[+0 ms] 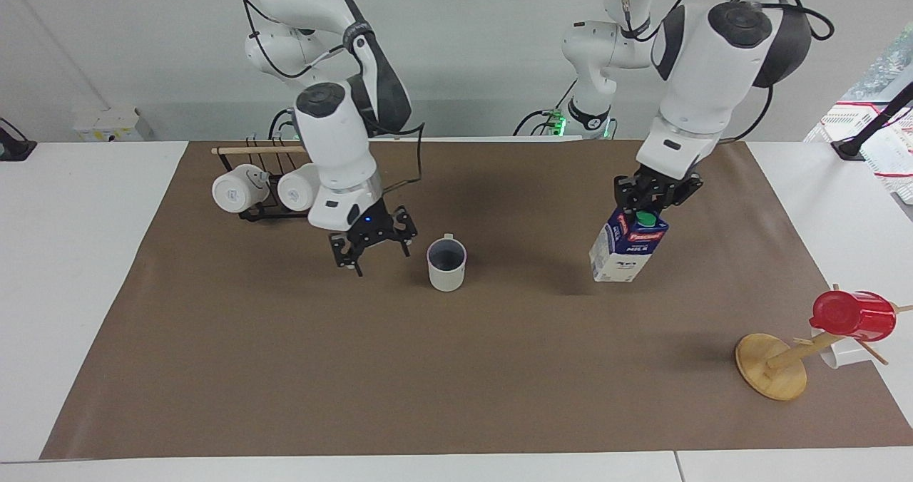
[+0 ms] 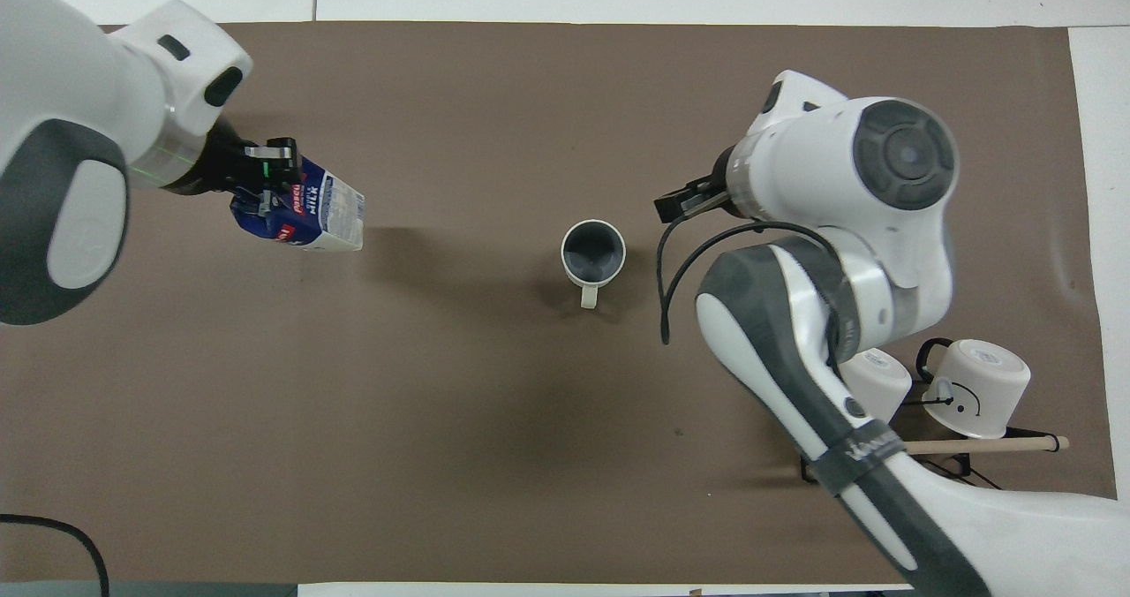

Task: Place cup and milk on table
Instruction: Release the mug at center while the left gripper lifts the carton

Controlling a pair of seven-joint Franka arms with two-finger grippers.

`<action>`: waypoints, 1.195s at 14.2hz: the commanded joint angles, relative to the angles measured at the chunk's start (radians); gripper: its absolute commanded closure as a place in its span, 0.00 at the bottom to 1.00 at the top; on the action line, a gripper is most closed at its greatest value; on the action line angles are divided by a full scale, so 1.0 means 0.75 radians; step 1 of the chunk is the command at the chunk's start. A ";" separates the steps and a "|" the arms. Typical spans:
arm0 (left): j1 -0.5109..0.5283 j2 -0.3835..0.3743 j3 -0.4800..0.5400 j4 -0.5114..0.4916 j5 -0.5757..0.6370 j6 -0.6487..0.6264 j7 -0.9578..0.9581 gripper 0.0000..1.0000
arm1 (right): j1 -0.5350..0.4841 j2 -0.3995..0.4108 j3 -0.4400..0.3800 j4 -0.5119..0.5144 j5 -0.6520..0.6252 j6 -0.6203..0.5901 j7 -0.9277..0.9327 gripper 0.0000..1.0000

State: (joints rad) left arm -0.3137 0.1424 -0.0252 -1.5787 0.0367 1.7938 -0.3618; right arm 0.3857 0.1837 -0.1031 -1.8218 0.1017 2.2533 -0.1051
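The cup [image 1: 446, 264] stands upright on the brown sheet of the table [image 1: 456, 382], near the middle; in the overhead view [image 2: 593, 253] its handle points toward the robots. My right gripper [image 1: 372, 243] is open and empty, raised over the sheet between the cup and the mug rack; its tip shows in the overhead view [image 2: 684, 201]. My left gripper [image 1: 653, 195] is shut on the top of the milk [image 1: 628, 245], which is slightly tilted with its base well above the sheet, toward the left arm's end. The milk also shows in the overhead view [image 2: 309, 219].
A black rack [image 1: 285, 207] with two white mugs [image 1: 235, 191] stands near the right arm's base. A wooden mug tree [image 1: 774, 368] with a red cup [image 1: 852, 316] stands at the left arm's end, farther from the robots.
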 commanded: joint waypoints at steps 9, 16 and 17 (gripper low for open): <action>-0.381 0.152 0.011 0.031 0.143 0.173 -0.501 1.00 | -0.371 -0.132 0.007 0.237 -0.162 -0.545 0.291 0.00; -0.467 0.166 0.011 -0.028 0.147 0.194 -0.561 1.00 | -0.547 -0.253 0.011 0.304 -0.156 -0.955 0.357 0.00; -0.475 0.158 0.009 -0.057 0.147 0.198 -0.581 1.00 | -0.555 -0.241 0.013 0.347 -0.150 -1.016 0.353 0.00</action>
State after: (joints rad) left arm -0.6402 0.2729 -0.0277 -1.5843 0.1175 1.9302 -0.7565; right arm -0.0008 -0.0087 -0.1085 -1.6003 -0.0161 1.5509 0.1431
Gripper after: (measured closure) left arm 0.595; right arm 0.000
